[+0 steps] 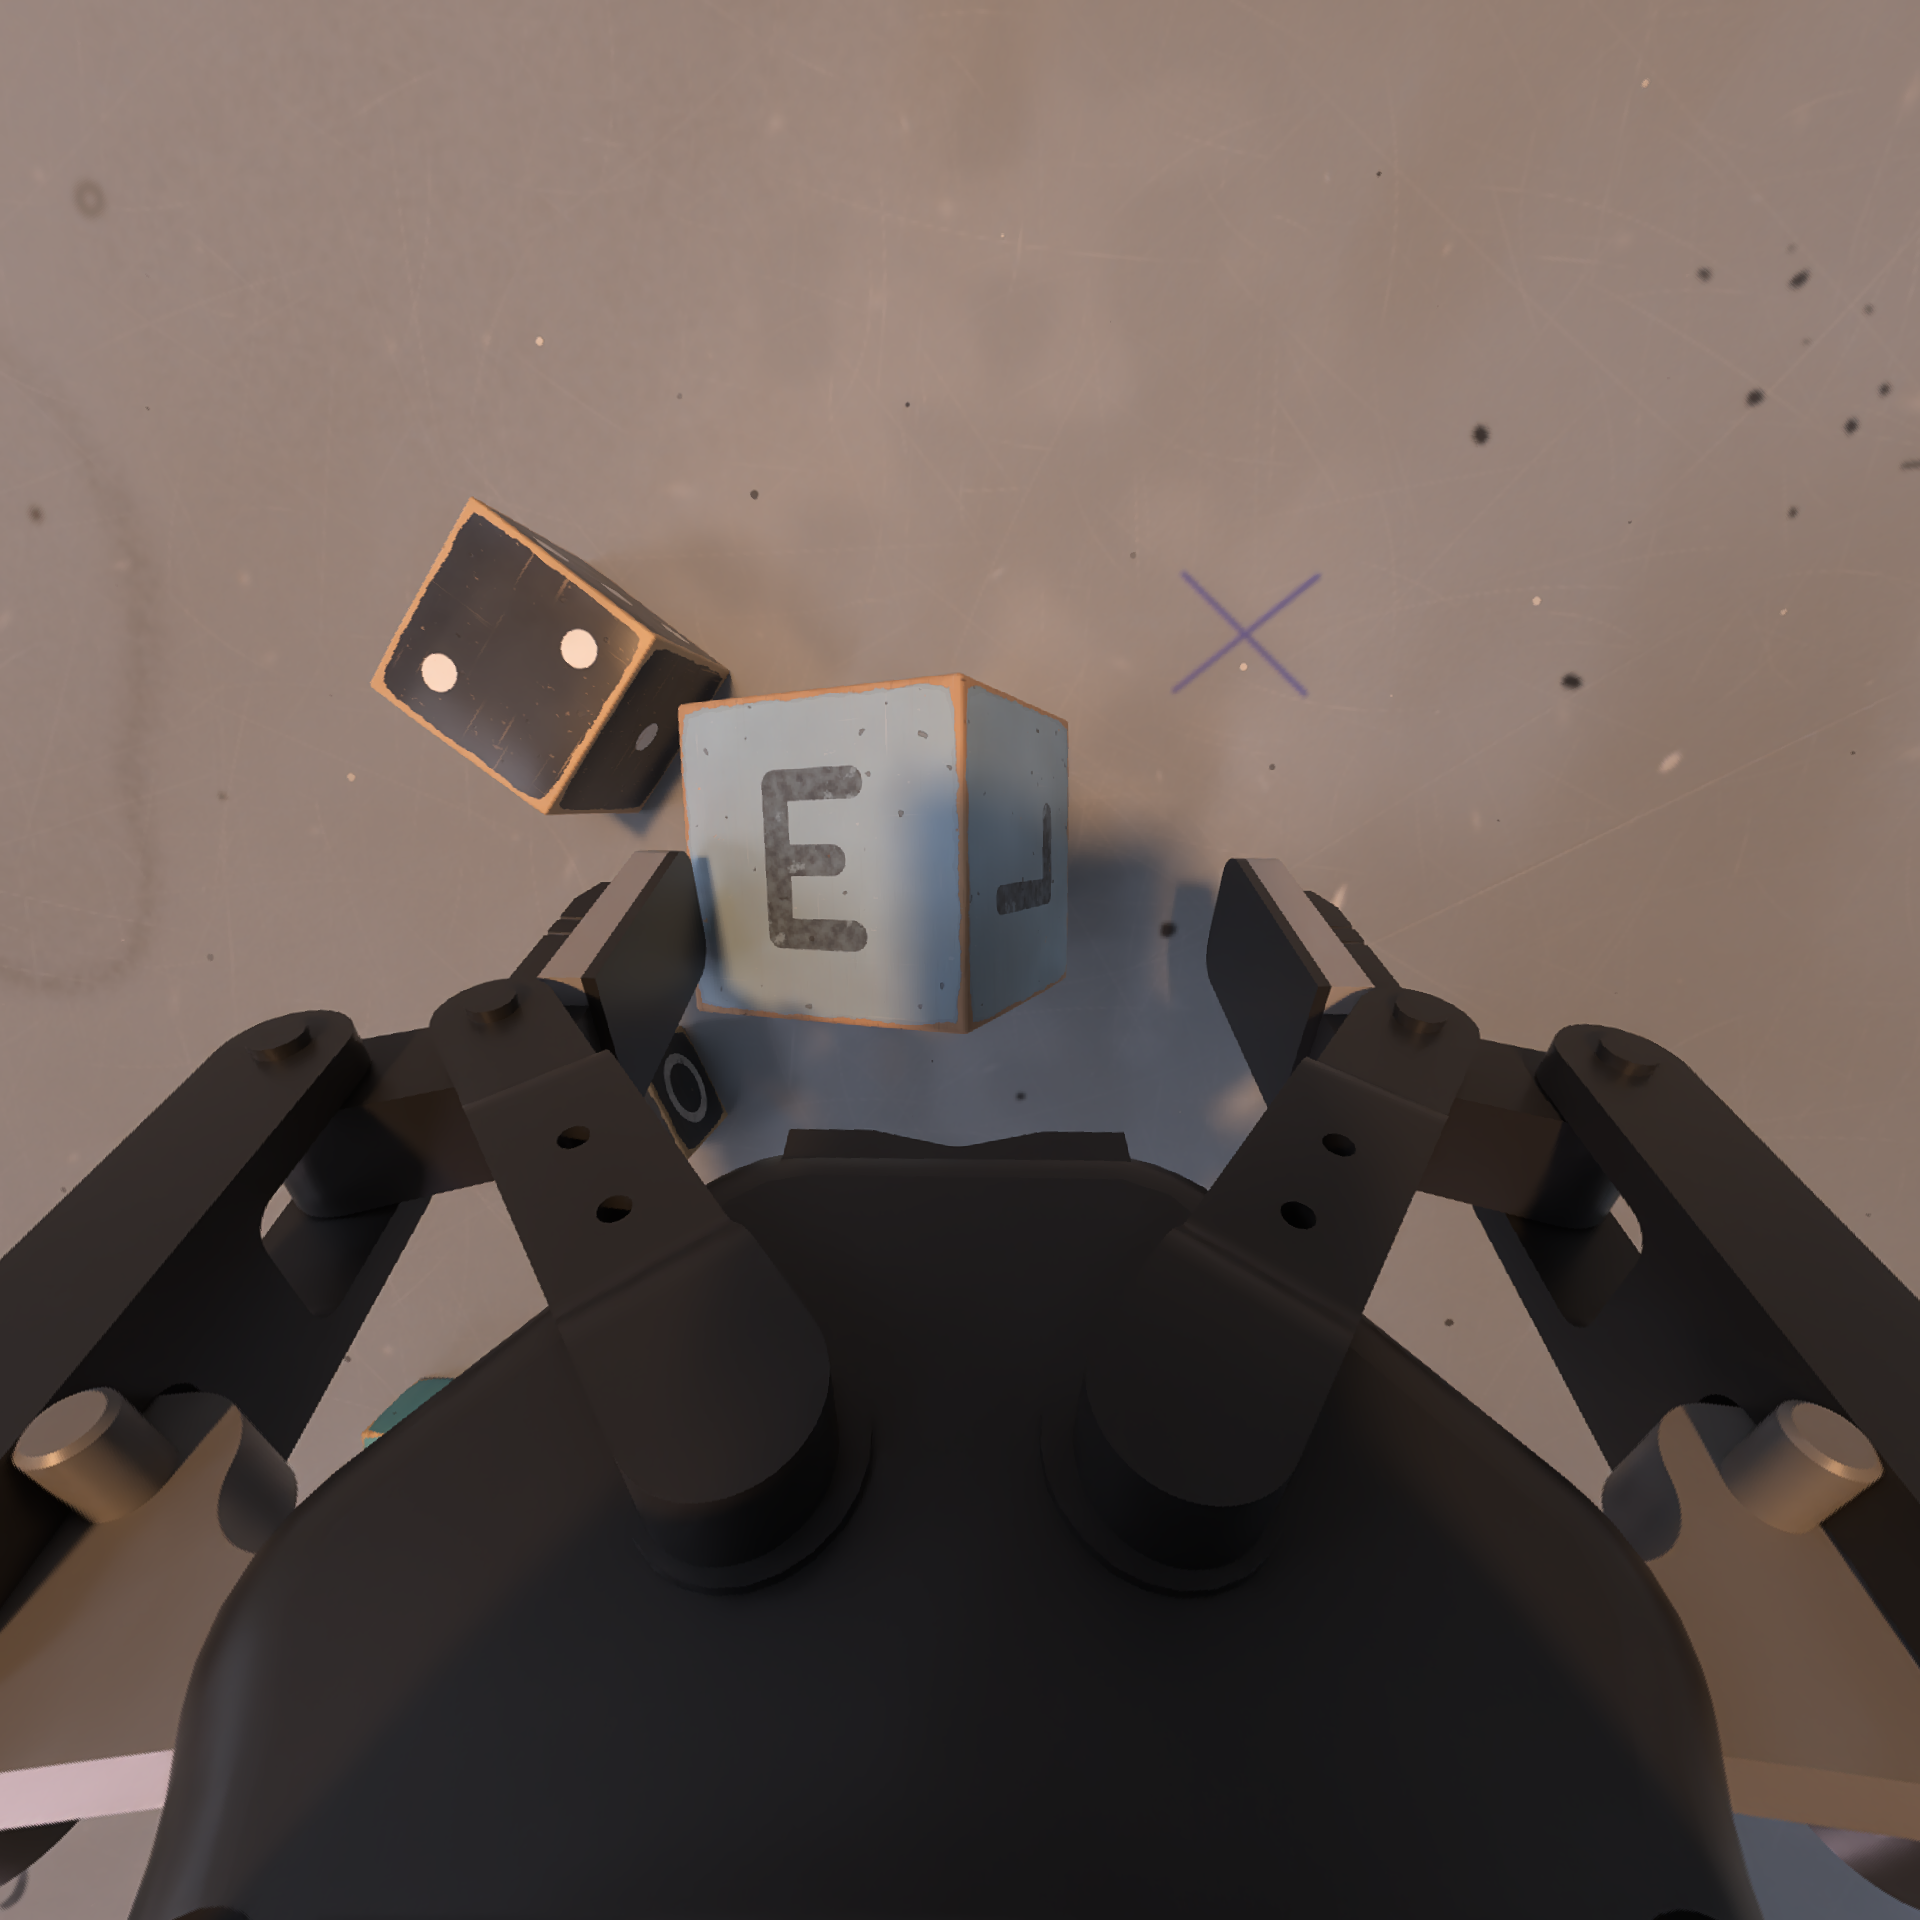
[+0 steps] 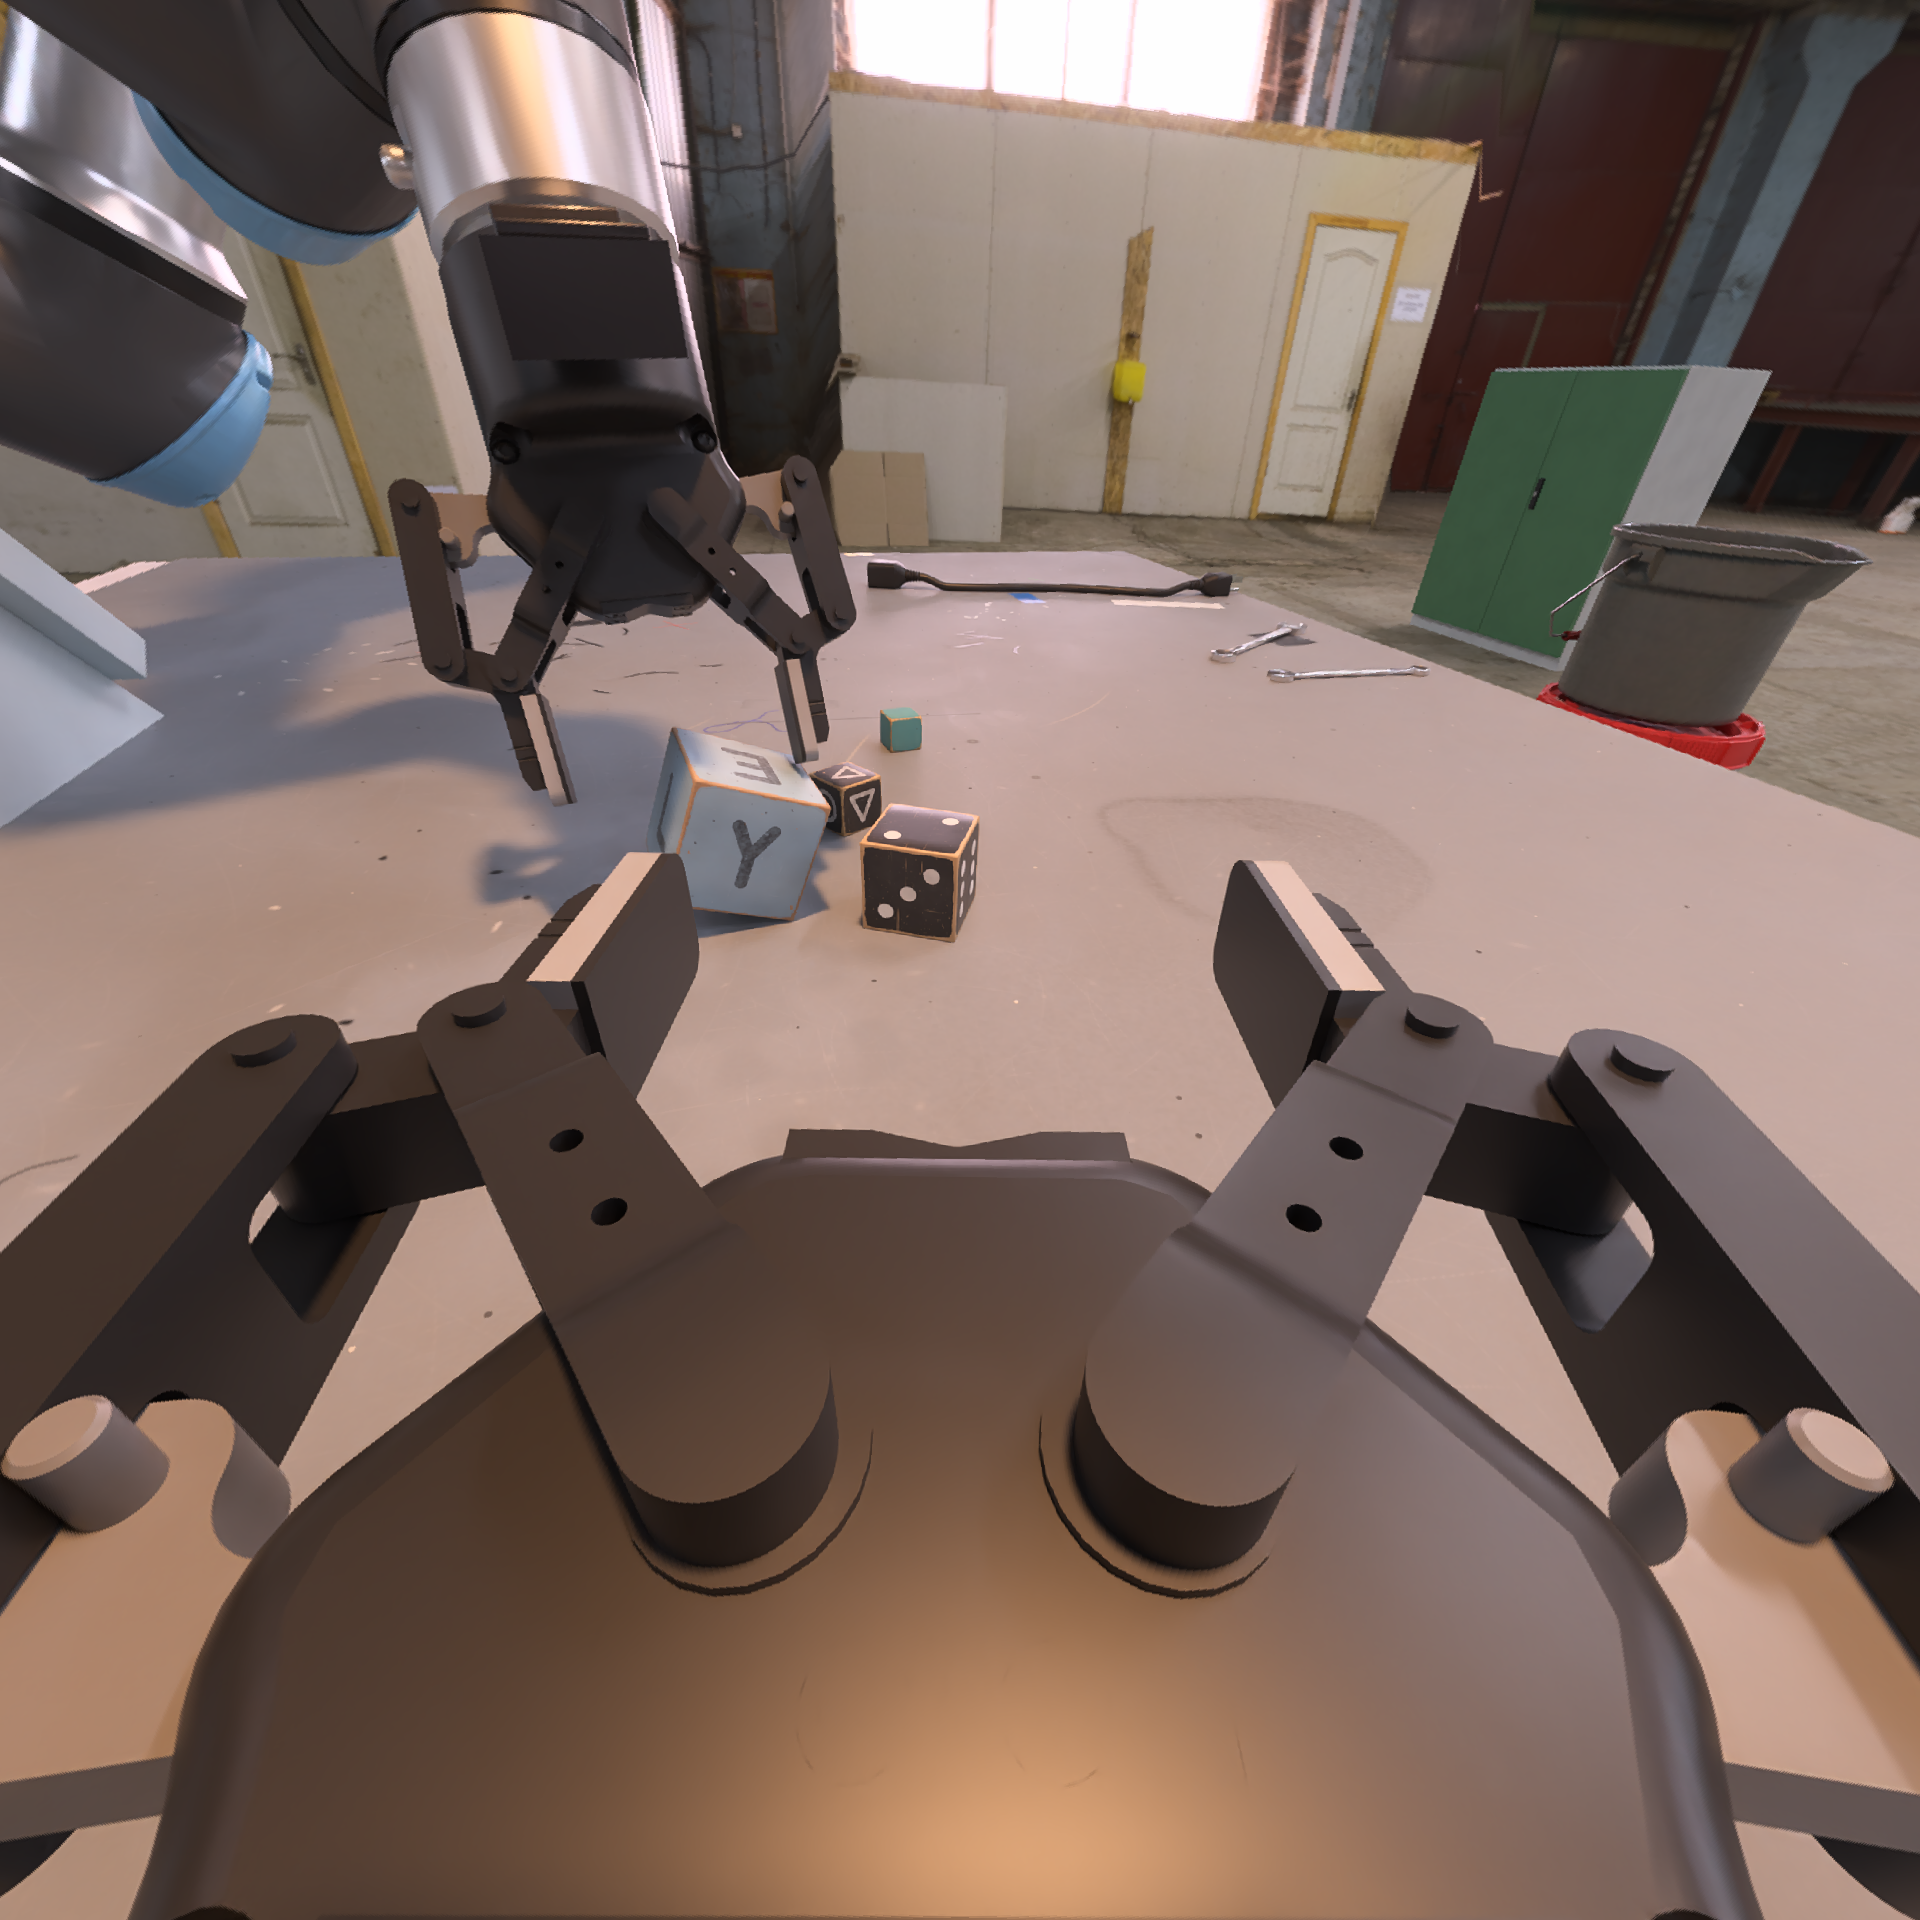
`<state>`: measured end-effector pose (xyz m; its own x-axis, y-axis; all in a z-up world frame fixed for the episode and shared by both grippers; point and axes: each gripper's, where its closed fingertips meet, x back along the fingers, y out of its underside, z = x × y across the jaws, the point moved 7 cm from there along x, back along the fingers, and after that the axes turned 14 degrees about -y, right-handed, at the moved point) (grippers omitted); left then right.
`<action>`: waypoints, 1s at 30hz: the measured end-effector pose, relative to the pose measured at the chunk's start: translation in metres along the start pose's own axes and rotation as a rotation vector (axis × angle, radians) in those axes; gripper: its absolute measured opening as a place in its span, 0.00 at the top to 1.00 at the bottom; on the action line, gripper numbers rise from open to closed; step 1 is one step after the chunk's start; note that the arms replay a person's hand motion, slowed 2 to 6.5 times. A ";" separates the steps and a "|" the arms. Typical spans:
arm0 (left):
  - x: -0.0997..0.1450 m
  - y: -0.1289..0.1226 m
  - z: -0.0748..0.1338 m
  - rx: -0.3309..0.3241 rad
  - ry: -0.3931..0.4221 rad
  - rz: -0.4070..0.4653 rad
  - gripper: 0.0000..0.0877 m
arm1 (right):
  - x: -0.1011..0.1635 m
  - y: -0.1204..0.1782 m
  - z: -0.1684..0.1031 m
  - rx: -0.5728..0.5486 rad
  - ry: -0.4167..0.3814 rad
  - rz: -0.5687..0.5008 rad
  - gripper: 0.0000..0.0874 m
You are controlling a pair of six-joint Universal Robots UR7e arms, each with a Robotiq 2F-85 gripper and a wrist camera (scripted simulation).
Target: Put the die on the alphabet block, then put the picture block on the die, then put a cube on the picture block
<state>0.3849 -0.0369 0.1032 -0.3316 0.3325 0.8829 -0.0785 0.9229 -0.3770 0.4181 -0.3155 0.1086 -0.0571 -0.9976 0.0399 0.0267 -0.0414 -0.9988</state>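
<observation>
Left tool (image 1: 956,935) hung over the desk (image 1: 1351,312) with its jaws spread wide and empty, straddling the alphabet block (image 1: 831,862). One finger (image 1: 644,935) sat close beside the block's flank, touching or nearly so; the other stood apart on the far side. The block appeared tilted in the right wrist view, one lower edge seemingly lifted off the desk, which suggests it was being nudged rather than gripped; contact cannot be confirmed.

The die (image 1: 540,665) rested on the desk just beside the alphabet block (image 2: 743,831), not on top of it, so the first stacking step was judged not yet done. The picture block (image 2: 850,798), small and dark with pale symbols, lay close against the alphabet block on its far side, partly hidden behind the left finger in the left wrist view. The cube (image 2: 900,729), teal, stood alone a little beyond.

Right tool (image 2: 956,935) was held back and low, jaws wide and empty, pointed toward the cluster; this kept it clear of the left tool (image 2: 675,758). A faint cross mark (image 1: 1245,634) lay on the desk near the alphabet block.
</observation>
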 end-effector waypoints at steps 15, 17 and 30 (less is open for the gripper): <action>0.003 0.002 -0.001 -0.007 -0.011 0.010 0.13 | 0.000 0.000 0.000 -0.003 0.000 0.005 0.02; 0.005 0.001 0.001 -0.011 0.000 0.015 0.11 | 0.001 0.000 0.000 -0.004 0.001 0.005 0.02; 0.047 -0.016 -0.027 -0.087 0.096 0.207 0.11 | 0.001 0.000 0.000 -0.003 0.001 0.008 0.02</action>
<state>0.3957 -0.0310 0.1582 -0.2406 0.5292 0.8137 0.0639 0.8451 -0.5308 0.4183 -0.3163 0.1091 -0.0580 -0.9978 0.0316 0.0237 -0.0331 -0.9992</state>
